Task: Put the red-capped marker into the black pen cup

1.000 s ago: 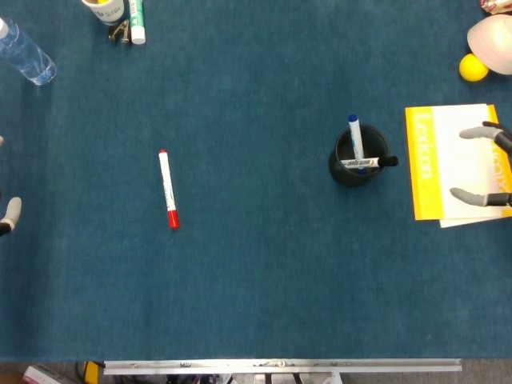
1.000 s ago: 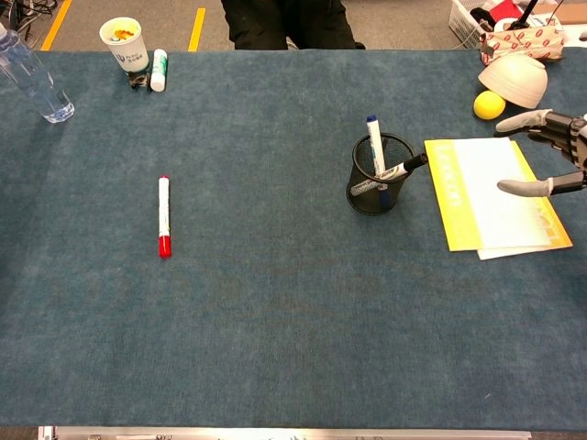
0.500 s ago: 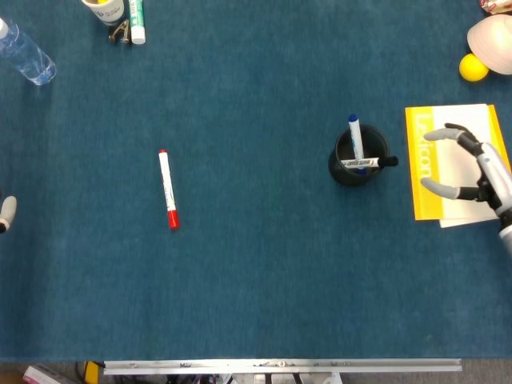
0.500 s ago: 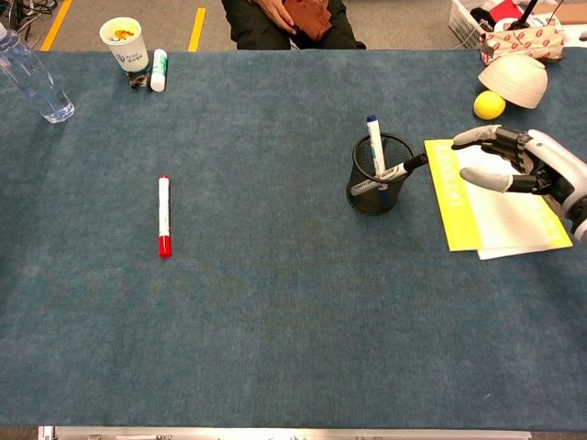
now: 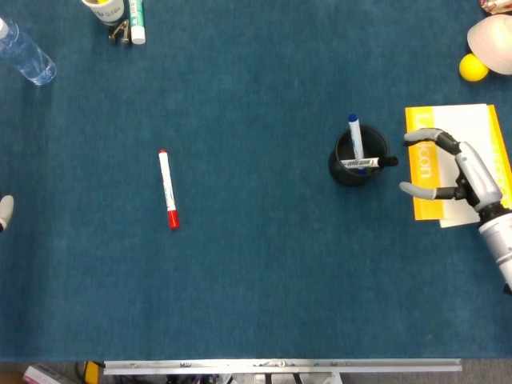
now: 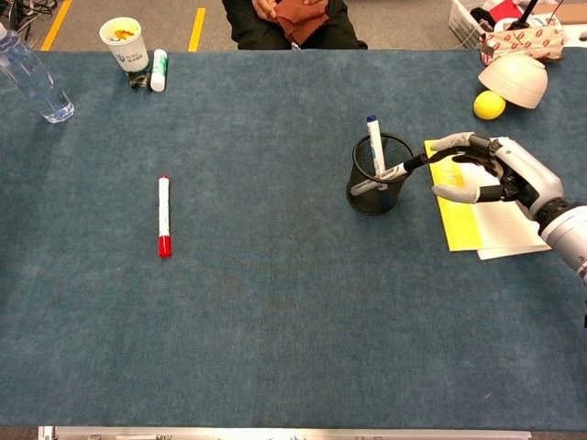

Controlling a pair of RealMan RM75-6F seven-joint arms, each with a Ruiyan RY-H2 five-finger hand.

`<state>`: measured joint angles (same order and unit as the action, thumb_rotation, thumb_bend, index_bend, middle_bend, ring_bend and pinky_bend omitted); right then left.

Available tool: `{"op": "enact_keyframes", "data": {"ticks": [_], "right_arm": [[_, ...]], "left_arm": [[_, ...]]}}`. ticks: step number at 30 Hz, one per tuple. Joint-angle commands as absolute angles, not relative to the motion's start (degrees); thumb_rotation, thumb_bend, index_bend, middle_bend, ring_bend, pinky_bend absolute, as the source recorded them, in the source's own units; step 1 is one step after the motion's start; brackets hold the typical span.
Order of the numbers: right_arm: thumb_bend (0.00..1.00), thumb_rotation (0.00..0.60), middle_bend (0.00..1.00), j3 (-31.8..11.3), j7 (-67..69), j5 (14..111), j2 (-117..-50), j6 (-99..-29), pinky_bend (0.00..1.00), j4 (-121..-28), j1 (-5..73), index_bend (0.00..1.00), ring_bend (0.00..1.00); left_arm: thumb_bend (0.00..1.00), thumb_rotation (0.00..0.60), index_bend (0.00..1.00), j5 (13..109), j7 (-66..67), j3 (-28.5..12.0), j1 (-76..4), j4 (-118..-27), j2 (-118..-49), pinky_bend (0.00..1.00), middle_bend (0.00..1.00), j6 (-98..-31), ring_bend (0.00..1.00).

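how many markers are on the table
3: a red-capped marker lying loose at left, and blue-capped and black-capped ones in the black pen cup. More may be hidden inside.

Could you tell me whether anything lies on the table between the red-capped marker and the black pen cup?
Nothing visible does: only bare blue cloth lies between the red-capped marker and the black pen cup, which already holds two markers.

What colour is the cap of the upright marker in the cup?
Blue; the upright marker shows best in the chest view.
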<state>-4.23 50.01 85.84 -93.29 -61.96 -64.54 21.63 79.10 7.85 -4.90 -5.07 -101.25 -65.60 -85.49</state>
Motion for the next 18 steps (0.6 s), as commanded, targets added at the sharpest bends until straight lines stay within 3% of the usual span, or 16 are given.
{"op": "enact_keyframes", "data": {"ticks": [1, 18], "right_arm": [[0.00, 0.473, 0.34, -3.9, 50.0, 86.7, -95.0, -62.7, 0.15, -62.3, 22.3, 0.32, 0.15], [0.00, 0.471, 0.26, -3.7, 52.2, 88.2, -102.9, -64.7, 0.13, -52.0, 25.0, 0.29, 0.11]], "left_arm": [[0.29, 0.600, 0.16, 79.2, 7.7, -5.0, -5.1, -101.1, -65.7, 0.00, 0.07, -85.6, 0.04], [0.29, 0.600, 0.16, 79.0, 7.3, -5.1, -4.7, -101.0, -65.4, 0.00, 0.07, -85.9, 0.04]]}}
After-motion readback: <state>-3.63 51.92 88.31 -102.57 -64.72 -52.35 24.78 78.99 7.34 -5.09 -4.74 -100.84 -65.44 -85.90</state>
